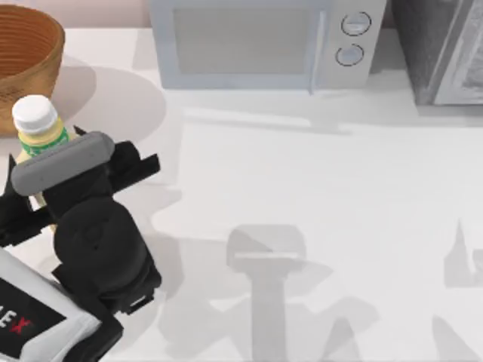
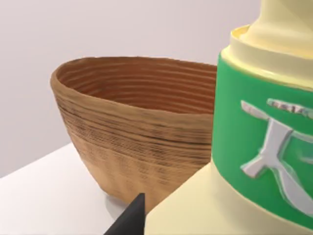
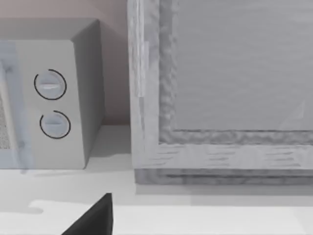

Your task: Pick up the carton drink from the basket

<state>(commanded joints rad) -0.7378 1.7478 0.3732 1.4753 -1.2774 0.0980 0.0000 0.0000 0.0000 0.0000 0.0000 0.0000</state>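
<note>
Left arm holding the carton drink outside the basket; right arm parked.

From the top view, we are seeing our left gripper [image 1: 41,154] at the table's [image 1: 317,196] left side, clenched around the carton drink [image 1: 38,124], which is sitting just beside the basket [image 1: 26,53] and outside its rim, white cap upward; a microwave [image 1: 260,41] is standing along the far edge. From the left wrist view, we are seeing the drink's [image 2: 259,147] yellow body and green label close up, one dark fingertip [image 2: 128,220] showing beside it, and the basket [image 2: 137,142] standing behind. From the right wrist view, we are seeing the microwave's [image 3: 54,103] two dials and a grey cabinet [image 3: 220,88]; a dark finger [image 3: 95,220] is showing, so we cannot tell the right gripper's state.
</note>
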